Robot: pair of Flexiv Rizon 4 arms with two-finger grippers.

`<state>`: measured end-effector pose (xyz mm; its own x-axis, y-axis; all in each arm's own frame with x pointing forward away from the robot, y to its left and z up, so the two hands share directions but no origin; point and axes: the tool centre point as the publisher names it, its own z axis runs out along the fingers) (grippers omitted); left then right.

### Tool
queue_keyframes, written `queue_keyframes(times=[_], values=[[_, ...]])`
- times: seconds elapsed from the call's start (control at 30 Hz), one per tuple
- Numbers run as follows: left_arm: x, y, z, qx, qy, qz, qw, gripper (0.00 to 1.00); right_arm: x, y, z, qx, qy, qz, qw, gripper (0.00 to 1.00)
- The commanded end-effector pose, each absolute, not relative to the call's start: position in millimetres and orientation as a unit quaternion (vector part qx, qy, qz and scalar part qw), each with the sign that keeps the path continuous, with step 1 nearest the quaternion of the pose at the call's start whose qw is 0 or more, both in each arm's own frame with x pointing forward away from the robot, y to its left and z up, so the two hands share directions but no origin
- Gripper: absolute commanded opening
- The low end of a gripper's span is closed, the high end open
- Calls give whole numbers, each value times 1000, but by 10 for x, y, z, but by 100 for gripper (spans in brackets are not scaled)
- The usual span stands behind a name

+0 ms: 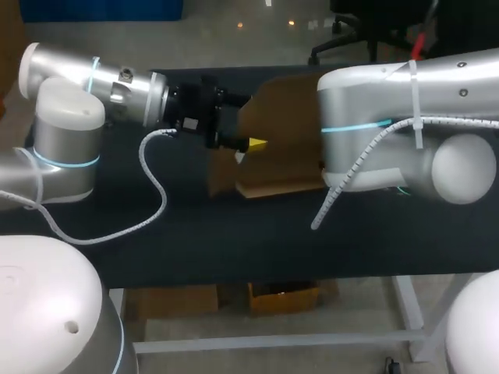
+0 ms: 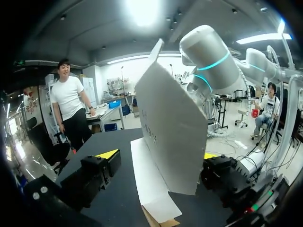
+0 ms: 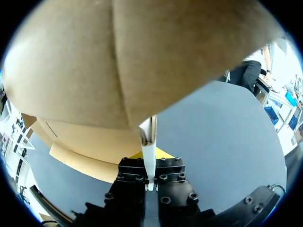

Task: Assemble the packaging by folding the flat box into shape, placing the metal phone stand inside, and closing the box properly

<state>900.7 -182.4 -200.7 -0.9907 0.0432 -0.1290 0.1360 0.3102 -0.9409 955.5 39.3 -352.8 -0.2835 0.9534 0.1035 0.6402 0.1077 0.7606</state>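
At mid-table the half-folded box (image 1: 282, 113) stands on edge, one panel pinched tight in the right gripper (image 3: 149, 176), the left gripper (image 2: 159, 154) spread wide either side of it; I judge the left should push squarely along the crease, slowly.

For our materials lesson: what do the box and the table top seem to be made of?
The box looks like cardboard: matt brown on one face, white on the other, with crisp creases and a thin edge. The table top looks covered in a dark, matt sheet, perhaps fabric or rubber.
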Motion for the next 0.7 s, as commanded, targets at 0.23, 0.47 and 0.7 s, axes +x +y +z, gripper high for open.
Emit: queue_keyframes(times=[0.23, 0.47, 0.7], values=[[8805, -1548, -1872, 61, 822, -563, 53, 100, 9591, 247, -3439, 533, 749, 375, 118, 0], [8745, -1405, -1829, 62, 835, -544, 62, 100, 9604, 246, -3424, 515, 765, 379, 74, 0], [8743, -1210, -1813, 53, 845, -527, 70, 100, 9620, 222, -3361, 504, 778, 373, 50, 0]])
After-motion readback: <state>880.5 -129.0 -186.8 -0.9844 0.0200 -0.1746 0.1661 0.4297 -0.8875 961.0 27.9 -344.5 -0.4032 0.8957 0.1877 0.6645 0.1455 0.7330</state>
